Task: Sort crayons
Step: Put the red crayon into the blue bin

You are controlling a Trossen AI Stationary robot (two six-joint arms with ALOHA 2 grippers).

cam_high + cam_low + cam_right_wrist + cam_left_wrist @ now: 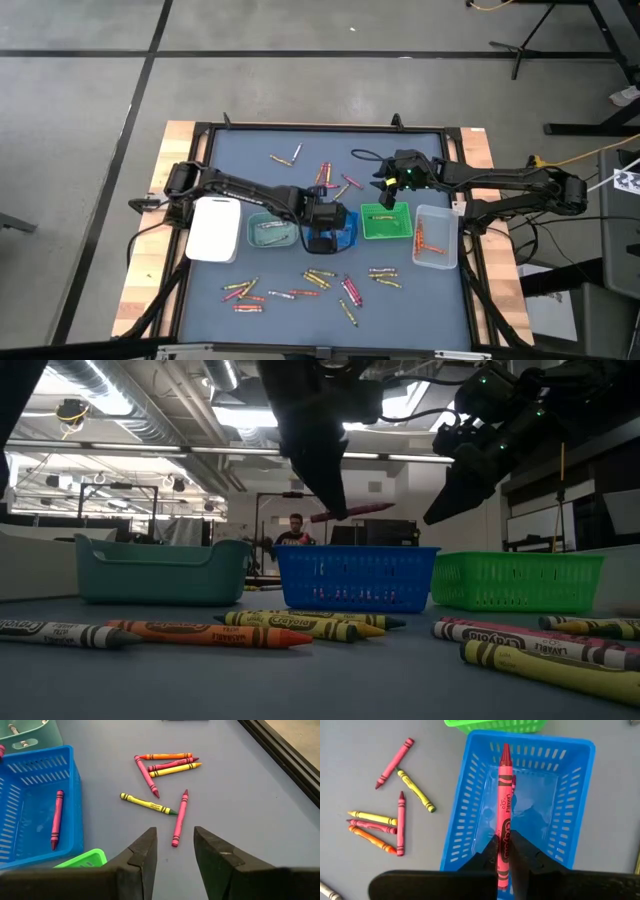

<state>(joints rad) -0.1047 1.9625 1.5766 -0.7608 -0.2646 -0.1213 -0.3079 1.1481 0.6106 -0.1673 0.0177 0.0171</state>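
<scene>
The blue-grey worktop (pixel 330 150) carries a row of small trays: a white tray (pixel 213 229), a teal tray (pixel 271 232), a blue basket (pixel 530 785), a green basket (pixel 385 222) and a clear tray (pixel 436 238). The left arm reaches across the teal tray, and its left pincer (pixel 503 851) hangs over the blue basket, clenched on a pink crayon (pixel 504 805) that points out past the fingertips above the basket's open top. The right pincer (pixel 175 842) hovers near the back edge of the green basket, its jaws parted with nothing between them. One pink crayon (pixel 56 818) lies inside the blue basket. Loose crayons (pixel 320 280) lie scattered on the worktop in front of the trays, with another cluster (pixel 325 177) behind them.
</scene>
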